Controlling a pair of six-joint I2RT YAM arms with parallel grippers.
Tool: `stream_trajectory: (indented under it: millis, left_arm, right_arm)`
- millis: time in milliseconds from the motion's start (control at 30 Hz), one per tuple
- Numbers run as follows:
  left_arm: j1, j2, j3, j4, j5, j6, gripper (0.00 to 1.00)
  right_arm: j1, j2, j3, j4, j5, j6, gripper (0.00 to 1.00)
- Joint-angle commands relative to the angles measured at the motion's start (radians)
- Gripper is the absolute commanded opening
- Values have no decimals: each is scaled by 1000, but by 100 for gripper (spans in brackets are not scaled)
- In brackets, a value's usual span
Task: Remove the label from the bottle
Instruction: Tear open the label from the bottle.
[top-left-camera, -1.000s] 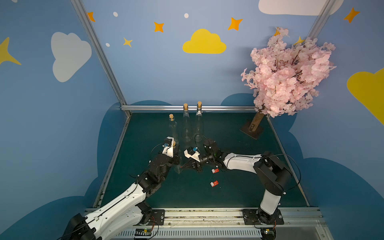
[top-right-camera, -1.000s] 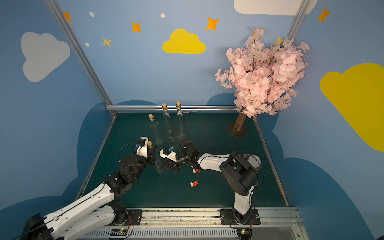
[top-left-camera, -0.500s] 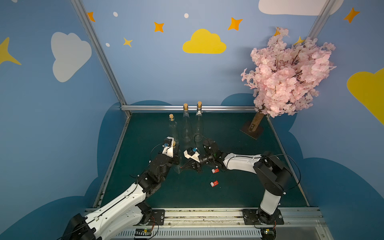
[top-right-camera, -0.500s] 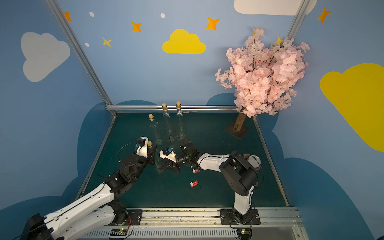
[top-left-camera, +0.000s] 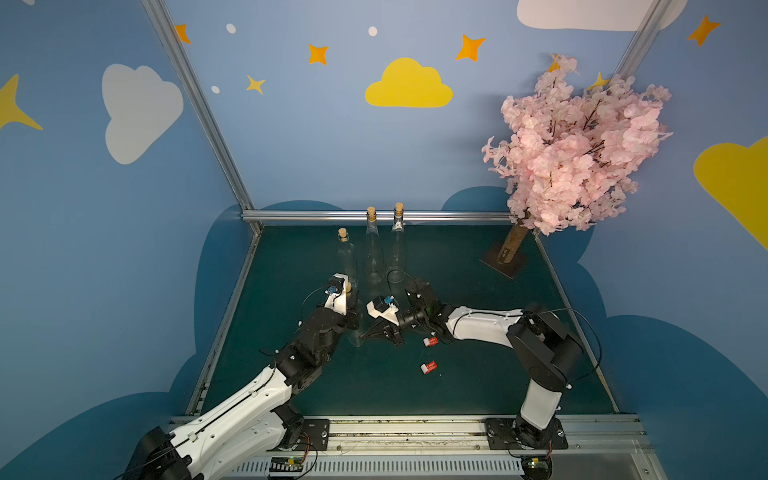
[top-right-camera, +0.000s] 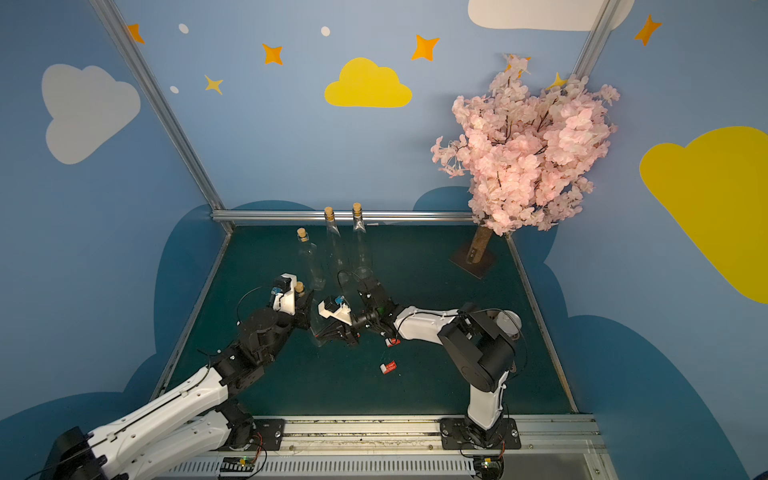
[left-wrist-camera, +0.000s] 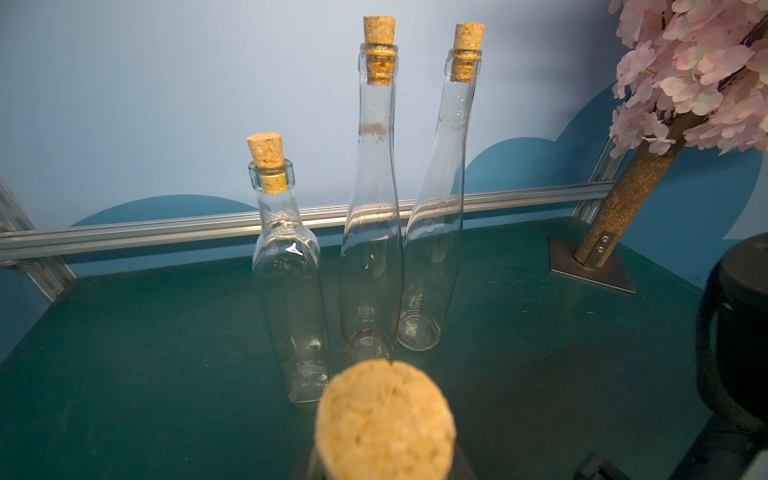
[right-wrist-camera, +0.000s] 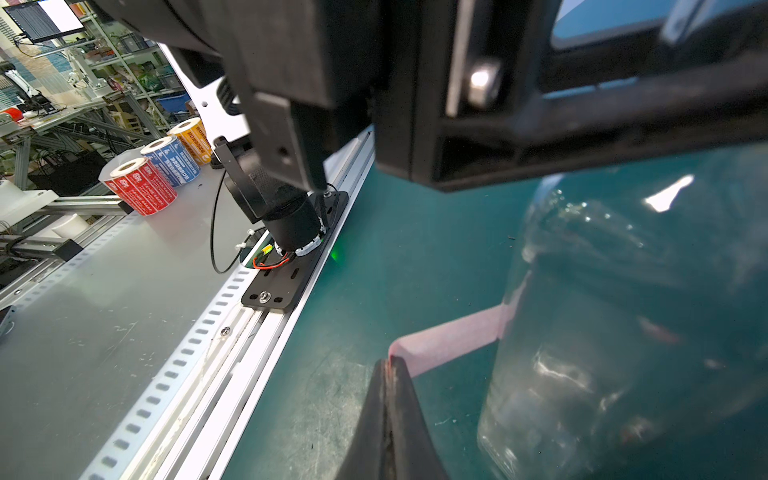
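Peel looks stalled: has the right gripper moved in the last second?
No. The right gripper keeps the same offset from the curled red label scrap on the mat, shut on the half-peeled label.

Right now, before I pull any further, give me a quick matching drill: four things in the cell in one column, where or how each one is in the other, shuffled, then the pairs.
Column one
1. left claw
2. right claw
3. two crumpled red labels
4. three corked bottles

Column two
A. standing upright near the back rail
B. shut on the pink label strip, whose far end is stuck to the held bottle
C. lying loose on the green mat
D. shut on the held bottle, just under its cork

Pairs: 1-D, 2-B, 3-C, 4-A
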Motion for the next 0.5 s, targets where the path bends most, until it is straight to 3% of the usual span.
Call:
stream_trajectory:
  millis: [0, 467]
  left_arm:
    - [2, -4, -24, -25, -22, 8, 3]
    - [-1, -4, -26, -25, -26, 7, 3]
  right_arm:
    - [11, -32, 27, -27, -33, -4, 0]
    - [18, -32, 32, -30, -33, -3, 0]
